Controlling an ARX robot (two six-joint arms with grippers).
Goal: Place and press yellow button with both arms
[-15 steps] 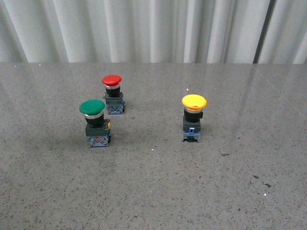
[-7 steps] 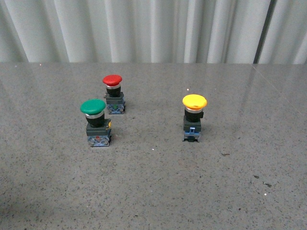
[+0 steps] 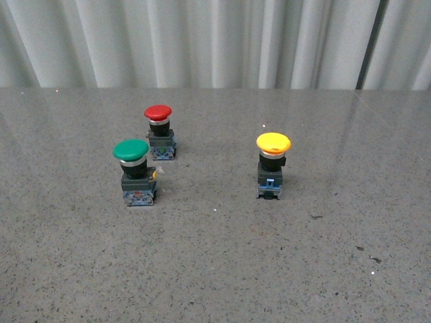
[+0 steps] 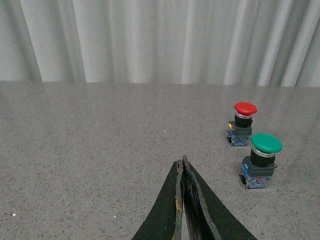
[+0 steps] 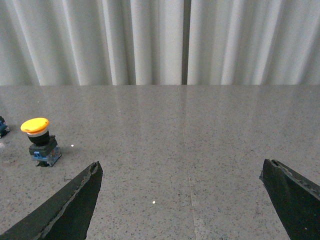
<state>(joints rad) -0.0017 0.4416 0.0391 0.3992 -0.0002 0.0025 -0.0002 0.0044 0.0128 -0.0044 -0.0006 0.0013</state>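
Yellow button (image 3: 272, 165): stands upright on the grey speckled table (image 3: 215, 269), at about 3 o'clock from the middle of the front view, cap uppermost, blue-grey base flat on the surface. Nothing touches it.

Green button (image 3: 135, 172): upright, at about 9 o'clock from the middle, well apart from the yellow one.

Red button (image 3: 159, 132): upright, near the green button, at about 1 o'clock from it, not touching.

Left gripper (image 4: 182, 163): fingers pressed together, clenched on nothing, over bare table. The red and green buttons show beyond it, apart from its tips.

Right gripper (image 5: 181, 165): fingers spread wide, released, nothing between them but bare table. The yellow button shows in this view outside the gap, apart from the nearer finger (image 5: 75, 200).

White pleated curtain (image 3: 202, 40): hangs behind the table's far edge.
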